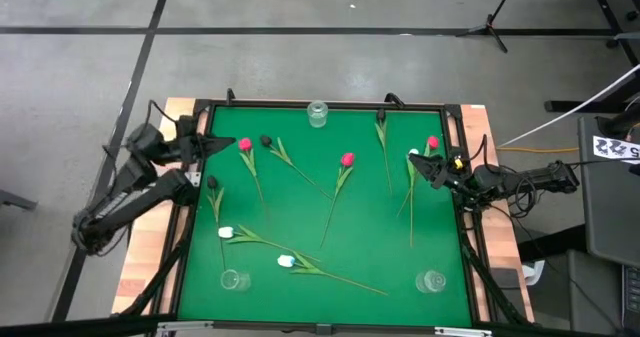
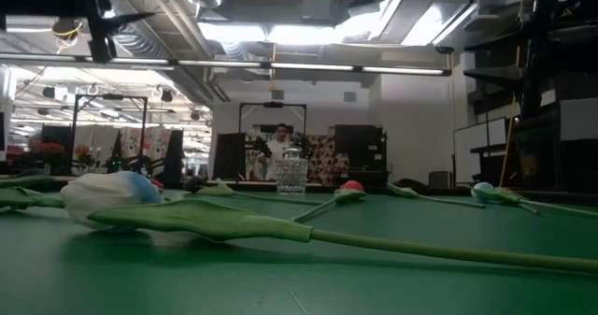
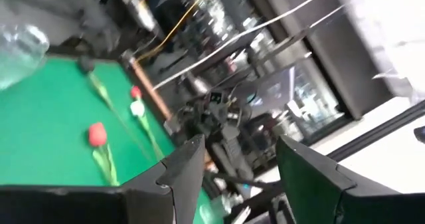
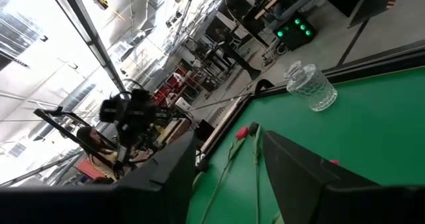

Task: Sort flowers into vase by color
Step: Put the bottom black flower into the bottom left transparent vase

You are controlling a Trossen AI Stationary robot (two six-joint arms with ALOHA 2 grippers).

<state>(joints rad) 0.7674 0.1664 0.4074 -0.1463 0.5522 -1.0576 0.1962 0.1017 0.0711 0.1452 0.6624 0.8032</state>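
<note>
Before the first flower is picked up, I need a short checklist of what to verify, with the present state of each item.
1. Left end effector open, holding nothing: ok.
2. Right end effector open, holding nothing: ok.
3. Flowers lie flat on the green table, none in a glass yet: ok.
4. Three glasses upright: far-edge glass ok, near-left glass ok, near-right glass ok.
5. Near-left white flowers lie apart from each other: not ok.

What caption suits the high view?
Tulips scattered on green table, three glass vases empty, both arms at edges.
</note>
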